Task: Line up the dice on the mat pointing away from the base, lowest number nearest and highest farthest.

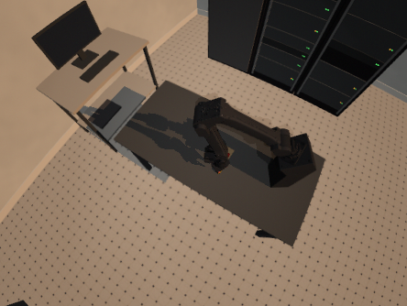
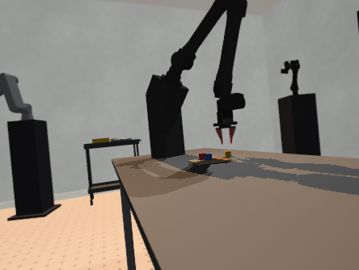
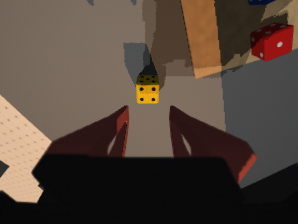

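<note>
Yellow against the brown surface (image 1: 247,202) (image 2: 263,210) (image 3: 75,60), a die (image 2: 228,153) (image 3: 148,92) sat off the mat (image 1: 231,149) (image 2: 218,160) (image 3: 202,40), with four pips on its brightly lit face. In the wrist view it lay at 12 o'clock from the robot's claw (image 1: 220,169) (image 2: 226,144) (image 3: 149,111), which hung above the surface partly open, nothing in its grasp. The mat's nearest corner lay toward 2 o'clock from the yellow die. Farther that way, the red die (image 2: 201,156) (image 3: 271,42) rested on the mat, one pip on its bright face; the blue die (image 2: 208,157) (image 3: 261,1), cropped by the frame, appeared near 12 o'clock from it.
</note>
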You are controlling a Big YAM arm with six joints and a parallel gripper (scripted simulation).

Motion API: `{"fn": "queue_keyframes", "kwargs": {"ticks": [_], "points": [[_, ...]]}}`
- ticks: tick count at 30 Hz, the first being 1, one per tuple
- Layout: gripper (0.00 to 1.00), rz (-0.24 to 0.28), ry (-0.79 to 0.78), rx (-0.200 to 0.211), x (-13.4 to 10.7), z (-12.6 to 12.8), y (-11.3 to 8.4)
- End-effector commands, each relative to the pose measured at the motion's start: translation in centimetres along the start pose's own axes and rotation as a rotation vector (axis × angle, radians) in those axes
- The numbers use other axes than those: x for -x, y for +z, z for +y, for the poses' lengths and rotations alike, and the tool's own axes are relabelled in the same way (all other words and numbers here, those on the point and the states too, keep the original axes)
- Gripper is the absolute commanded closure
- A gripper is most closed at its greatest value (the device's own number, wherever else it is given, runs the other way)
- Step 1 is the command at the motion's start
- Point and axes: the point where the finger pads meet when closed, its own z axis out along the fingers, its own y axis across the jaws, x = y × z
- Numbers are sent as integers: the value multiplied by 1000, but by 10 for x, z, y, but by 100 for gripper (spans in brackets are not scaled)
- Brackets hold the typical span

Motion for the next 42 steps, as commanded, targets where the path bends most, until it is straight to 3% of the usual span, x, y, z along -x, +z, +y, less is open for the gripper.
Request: {"fn": "queue_keyframes", "kwargs": {"ticks": [1, 15, 42], "points": [[61, 3, -1, 2, -4, 4, 4], [61, -2, -1, 7, -4, 5, 23], [61, -3, -1, 8, -3, 6, 25]]}}
